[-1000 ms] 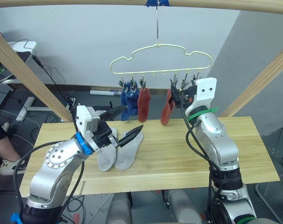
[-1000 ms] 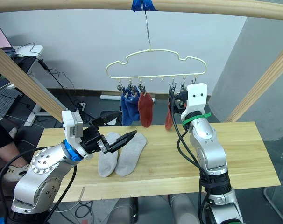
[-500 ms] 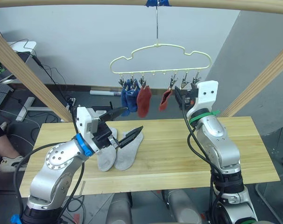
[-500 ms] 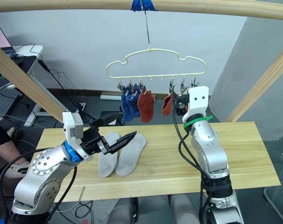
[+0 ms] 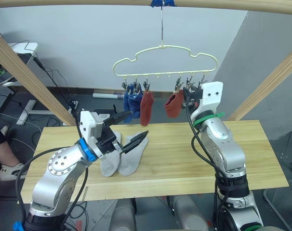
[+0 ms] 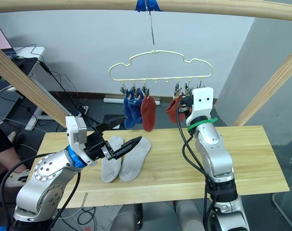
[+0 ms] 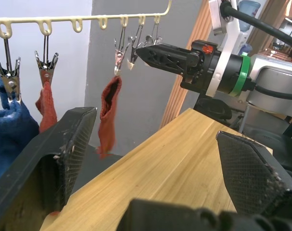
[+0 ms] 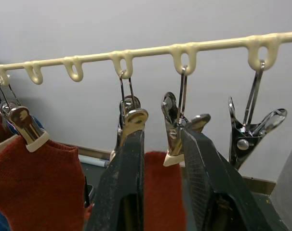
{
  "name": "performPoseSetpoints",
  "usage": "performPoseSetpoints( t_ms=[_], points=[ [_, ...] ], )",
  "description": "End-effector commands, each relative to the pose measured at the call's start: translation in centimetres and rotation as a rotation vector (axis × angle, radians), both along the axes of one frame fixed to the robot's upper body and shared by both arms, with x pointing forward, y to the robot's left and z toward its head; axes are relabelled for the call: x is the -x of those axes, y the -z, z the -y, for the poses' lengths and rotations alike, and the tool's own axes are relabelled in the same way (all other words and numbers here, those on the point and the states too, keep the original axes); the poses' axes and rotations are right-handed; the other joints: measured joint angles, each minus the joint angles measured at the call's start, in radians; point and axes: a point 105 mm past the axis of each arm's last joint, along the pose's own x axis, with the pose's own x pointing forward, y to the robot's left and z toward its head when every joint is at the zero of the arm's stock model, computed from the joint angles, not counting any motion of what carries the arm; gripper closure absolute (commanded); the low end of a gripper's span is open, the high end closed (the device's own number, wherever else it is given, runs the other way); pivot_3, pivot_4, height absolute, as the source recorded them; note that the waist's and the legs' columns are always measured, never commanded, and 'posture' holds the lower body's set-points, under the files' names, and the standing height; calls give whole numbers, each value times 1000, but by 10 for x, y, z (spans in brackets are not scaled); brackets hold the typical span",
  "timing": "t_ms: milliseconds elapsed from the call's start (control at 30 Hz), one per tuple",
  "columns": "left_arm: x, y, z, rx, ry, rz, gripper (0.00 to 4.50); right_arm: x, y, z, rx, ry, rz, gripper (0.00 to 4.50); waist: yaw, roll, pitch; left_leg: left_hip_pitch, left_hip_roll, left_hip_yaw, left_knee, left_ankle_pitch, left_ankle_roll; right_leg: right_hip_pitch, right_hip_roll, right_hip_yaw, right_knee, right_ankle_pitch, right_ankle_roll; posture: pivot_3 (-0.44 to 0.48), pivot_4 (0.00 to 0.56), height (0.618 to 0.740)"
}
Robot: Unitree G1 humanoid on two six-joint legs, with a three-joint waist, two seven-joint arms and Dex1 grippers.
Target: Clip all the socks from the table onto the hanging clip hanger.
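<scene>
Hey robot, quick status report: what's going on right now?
Left gripper open above two grey socks on table. Right gripper shut beside second red sock, hanging from hanger. Nothing obstructing.

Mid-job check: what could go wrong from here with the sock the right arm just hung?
1. The right gripper sits right beside the second red sock and its clip; pulling back carelessly may snag it loose.
2. The hanger hangs from one thin hook, so a bump could swing it.
3. The left gripper hovers open above two grey socks, ungrasped.
</scene>
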Motion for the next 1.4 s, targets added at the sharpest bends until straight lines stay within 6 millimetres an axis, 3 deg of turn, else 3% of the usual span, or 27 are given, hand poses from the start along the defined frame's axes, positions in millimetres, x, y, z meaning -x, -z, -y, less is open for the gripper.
performPoseSetpoints(
  t_ms=[33,333,533,1300,1400],
  points=[
    [7,-12,5,1,22,66,0,1,-14,5,-20,20,45,3295,0,0,0,0,0,0,0,0,0,0,0,0,0,0,0,-64,230,740],
    [8,-11,4,-4,21,63,0,5,-13,5,-47,12,17,3295,0,0,0,0,0,0,0,0,0,0,0,0,0,0,0,-68,237,740],
    [8,-11,4,-3,22,62,0,14,-1,5,-30,-5,-17,3295,1,0,0,0,0,0,0,0,0,0,0,0,0,0,0,-71,241,740],
    [8,-12,6,-4,21,67,0,-5,-14,7,-79,31,-5,3295,1,0,0,0,0,0,0,0,0,0,0,0,0,0,0,-61,247,740],
    [8,-11,6,-5,23,67,0,-7,-15,6,-87,34,-7,2714,1,0,0,0,0,0,0,0,0,0,0,0,0,0,0,-62,248,740]
  ],
)
